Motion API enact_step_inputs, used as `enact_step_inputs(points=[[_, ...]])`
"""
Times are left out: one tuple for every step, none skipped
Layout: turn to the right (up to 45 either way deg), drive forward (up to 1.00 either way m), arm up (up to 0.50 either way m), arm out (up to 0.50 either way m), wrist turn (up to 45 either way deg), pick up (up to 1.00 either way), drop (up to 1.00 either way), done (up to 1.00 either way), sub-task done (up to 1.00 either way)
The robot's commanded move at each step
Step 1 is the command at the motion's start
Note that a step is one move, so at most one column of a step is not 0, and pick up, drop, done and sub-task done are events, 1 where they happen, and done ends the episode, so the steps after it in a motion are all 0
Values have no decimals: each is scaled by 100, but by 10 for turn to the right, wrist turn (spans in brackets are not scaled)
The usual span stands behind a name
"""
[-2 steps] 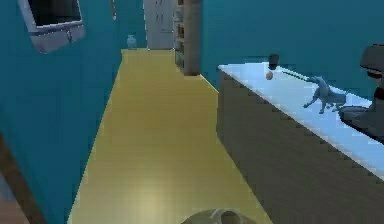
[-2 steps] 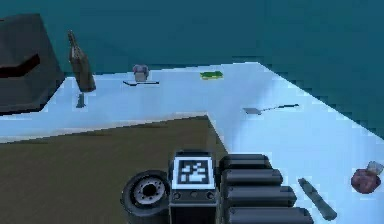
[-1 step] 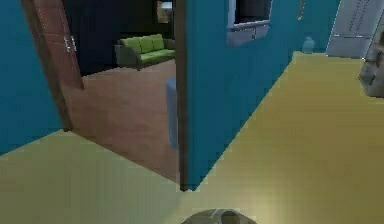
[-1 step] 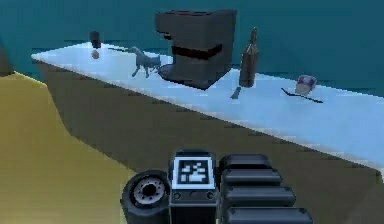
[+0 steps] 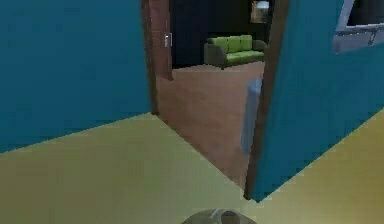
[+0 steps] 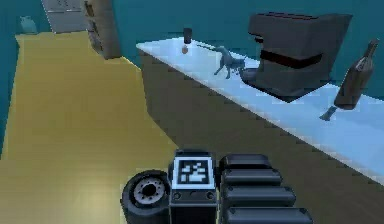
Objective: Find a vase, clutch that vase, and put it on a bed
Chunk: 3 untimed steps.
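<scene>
No sure vase yet; a small dark thing (image 6: 185, 42) stands on the desk (image 6: 200, 68), maybe it. Likely ceramic: light, brittle, slick, so I'd take it around the middle. Whether my gripper (image 6: 147, 197) holds anything, I cannot tell.

One green cushioned sofa (image 5: 235, 48) noted. The pale bench (image 6: 285, 112) carries one dark boxy machine (image 6: 290, 55), one dark bottle (image 6: 352, 78) and one grey animal figurine (image 6: 230, 63).

Dark arm (image 6: 255, 185) low in the arm side view, white marked square (image 6: 193, 170) and round body (image 6: 147, 196) alongside (jaws' tips unclear).
</scene>
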Motion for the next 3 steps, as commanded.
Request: enact_step_inputs(points=[[0,100,0,0,0,0,0,0,0],[-30,0,0,0,0,0,0,0,0],[-90,0,0,0,0,0,0,0,0]])
